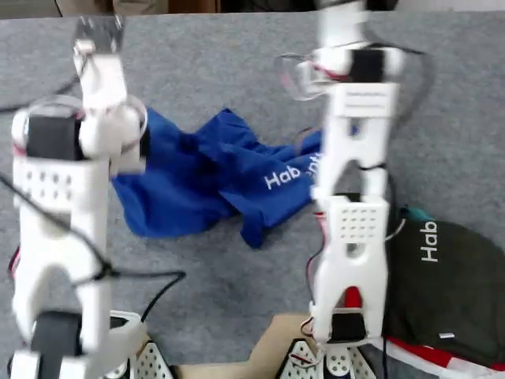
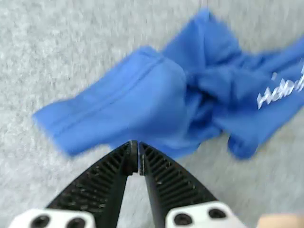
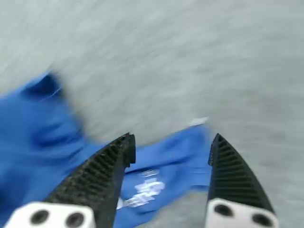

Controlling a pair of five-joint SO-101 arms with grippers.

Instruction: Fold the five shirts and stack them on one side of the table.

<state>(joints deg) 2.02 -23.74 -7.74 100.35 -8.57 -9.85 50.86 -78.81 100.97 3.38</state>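
Observation:
A crumpled blue shirt with white print lies in the middle of the grey table. In the left wrist view the blue shirt spreads out just beyond my left gripper, which is shut with nothing between its black fingers and hangs above the shirt's near edge. My right gripper stands open above the blue shirt, with the printed part between and below its fingers. In the high view the right arm covers the shirt's right end.
A dark green folded shirt with white print lies at the front right of the table, on top of a red and white one. Cables run along the front edge near the arm bases.

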